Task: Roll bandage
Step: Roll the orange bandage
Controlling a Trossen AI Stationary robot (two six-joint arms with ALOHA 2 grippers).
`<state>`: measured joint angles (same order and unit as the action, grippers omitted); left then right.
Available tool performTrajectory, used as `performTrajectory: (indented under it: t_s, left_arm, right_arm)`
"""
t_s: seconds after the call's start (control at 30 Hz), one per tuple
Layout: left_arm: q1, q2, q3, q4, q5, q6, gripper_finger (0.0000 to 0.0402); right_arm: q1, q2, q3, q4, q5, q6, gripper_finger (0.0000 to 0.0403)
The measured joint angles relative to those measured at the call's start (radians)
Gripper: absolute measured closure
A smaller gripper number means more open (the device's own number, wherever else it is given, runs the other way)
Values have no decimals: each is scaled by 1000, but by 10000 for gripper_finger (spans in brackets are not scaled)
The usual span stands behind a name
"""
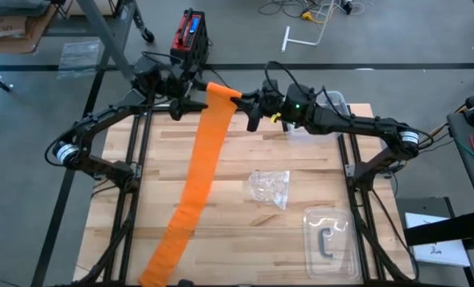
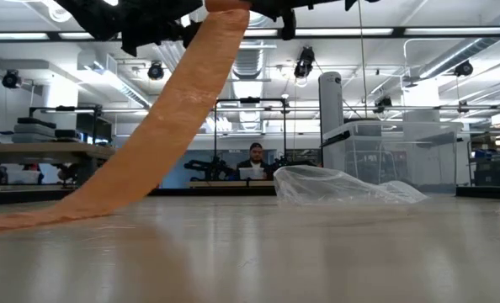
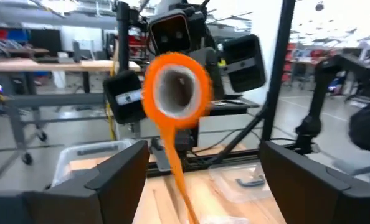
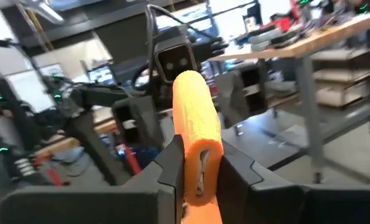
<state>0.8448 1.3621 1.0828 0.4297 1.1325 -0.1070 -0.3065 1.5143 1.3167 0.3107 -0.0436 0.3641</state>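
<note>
The bandage is a long orange strip whose far end is wound into a hollow roll [image 3: 175, 90], held high over the table's far middle. From the roll [image 1: 219, 92] the strip [image 1: 197, 171] slants down, and its free end [image 1: 159, 263] lies flat on the table near the front left edge. My right gripper [image 4: 199, 174] is shut on the roll. My left gripper [image 3: 200, 180] stands open and level just left of the roll, facing its open end and touching nothing. The low view shows the strip [image 2: 174, 118] sloping down to the tabletop. My right gripper pinches the roll's end [image 4: 200, 146] nearest to it between its two fingers [image 4: 171, 165]. The fingers come level from the table's right and lie along the roll's axis. The roll sticks out past the fingertips, lifted clear, with the unrolled strip hanging from it to the table.
A crumpled clear wrapper [image 1: 269, 187] lies at mid-table right of the strip. A clear plastic tray [image 1: 331, 239] with a dark clip sits near the front right corner. A clear box [image 1: 334, 102] stands under the right arm at the far edge. A person sits beyond the table.
</note>
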Motion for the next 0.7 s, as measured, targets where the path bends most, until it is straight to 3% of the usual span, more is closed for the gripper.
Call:
performTrajectory:
  t_s: [0.3,0.4,0.57,0.7]
  left_arm:
    - [-52,0,0,0,-70,109,193]
    - [-53,0,0,0,-101,114,250]
    - [-53,0,0,-3,-105,113,382]
    - [-53,0,0,-39,-105,127,387]
  right_arm:
    - [0,0,0,2,-41,122,351]
    - [1,0,0,2,-46,139,345]
    - [3,0,0,13,-65,142,345]
    - [3,0,0,78,-122,151,353]
